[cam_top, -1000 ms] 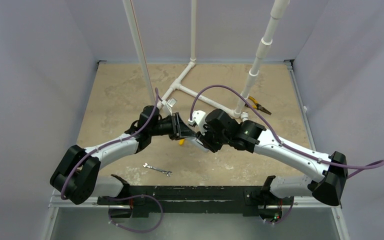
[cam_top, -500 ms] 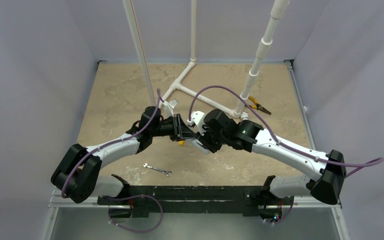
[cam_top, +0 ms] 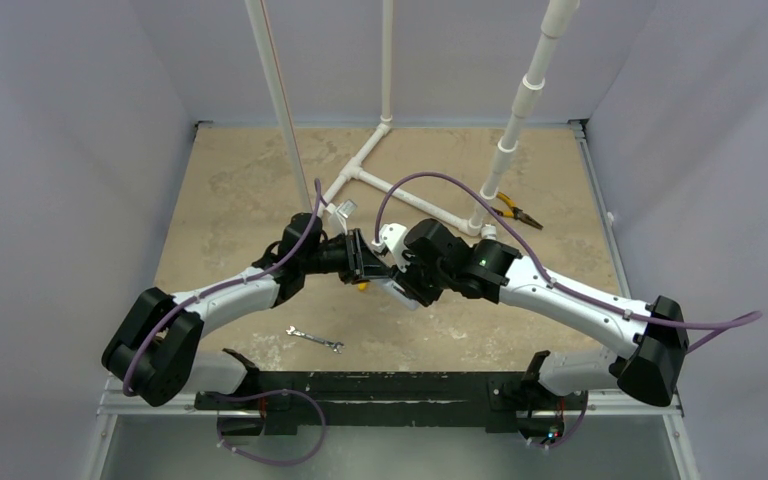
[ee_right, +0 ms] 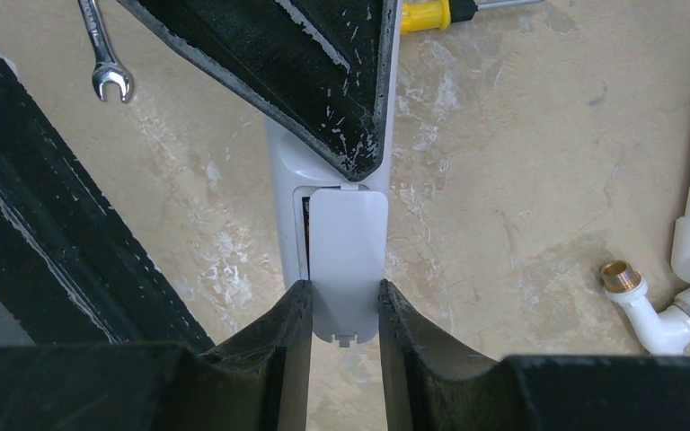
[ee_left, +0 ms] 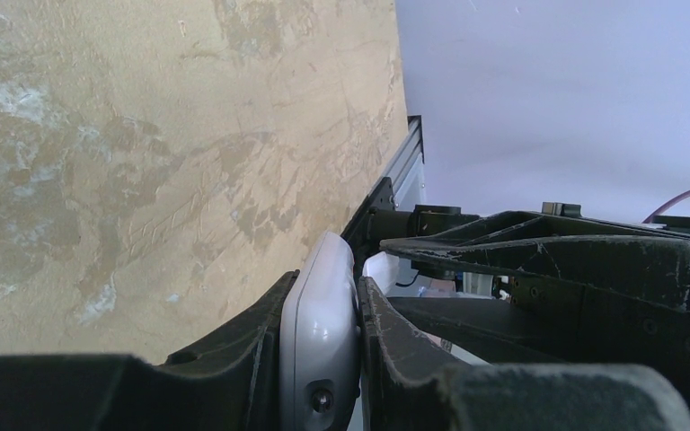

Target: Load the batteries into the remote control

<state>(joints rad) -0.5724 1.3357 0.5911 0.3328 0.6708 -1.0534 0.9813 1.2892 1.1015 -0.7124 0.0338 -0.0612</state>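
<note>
At the left of the top view a small wrench (cam_top: 314, 339) lies on the tan table (cam_top: 230, 190), near the front edge and apart from both arms. The left gripper (cam_top: 362, 258) reaches in to the middle of the table. Its wrist camera shows its jaws pinching the remote control (ee_left: 319, 332), which is seen edge-on between the two black fingers (ee_left: 243, 350). A yellow-handled screwdriver (cam_top: 363, 284) lies on the table just below that gripper. The remote is held at mid-table between the two grippers, which face each other closely. It is clear of the table. On its white back the battery cover (ee_right: 346, 260) sits slightly askew, with a dark slit along its left edge. The right gripper (ee_right: 344, 292) has its jaws closed on the cover's two long sides. Further right, a brass fitting (ee_right: 620, 274) lies beside a white pipe elbow (ee_right: 683, 319). Yellow-handled pliers (cam_top: 516, 211) lie beyond the pipe frame (cam_top: 400, 192), toward the table's right edge.
</note>
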